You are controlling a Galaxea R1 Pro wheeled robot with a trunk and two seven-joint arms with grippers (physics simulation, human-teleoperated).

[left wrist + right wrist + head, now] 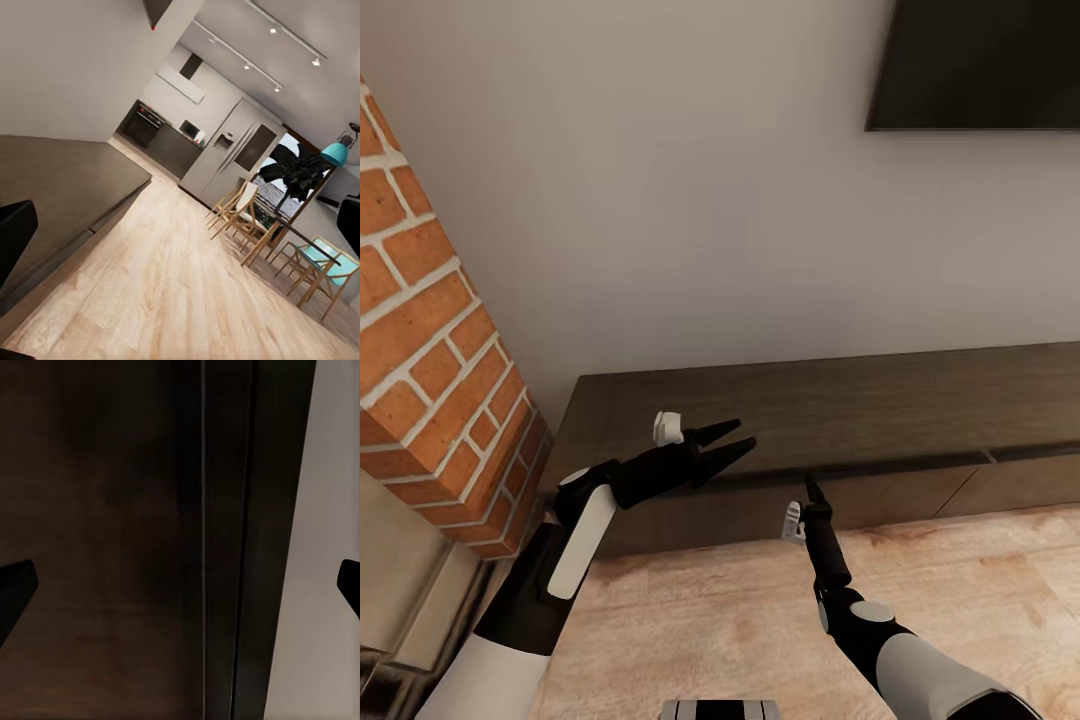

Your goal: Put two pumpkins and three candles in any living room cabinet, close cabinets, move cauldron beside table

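Observation:
The cabinet (840, 400), long, low and dark brown, runs along the wall with its fronts shut. My left gripper (732, 442) hovers over the cabinet's left end, open and empty. One of its dark fingertips (13, 232) shows beside the cabinet top (60, 180) in the left wrist view. My right gripper (811, 487) points at the cabinet's front, close to it, open and holding nothing. In the right wrist view its fingertips (15, 589) stand wide apart before the dark front (112, 510), which has a thin seam. The pumpkins, candles and cauldron are out of view.
A brick fireplace column (430, 330) stands hard against the cabinet's left end. A dark TV (980, 60) hangs on the wall above. Light wood floor (710, 620) lies under my arms. The left wrist view shows a dining table with chairs (277, 232) and a kitchen fridge (232, 150).

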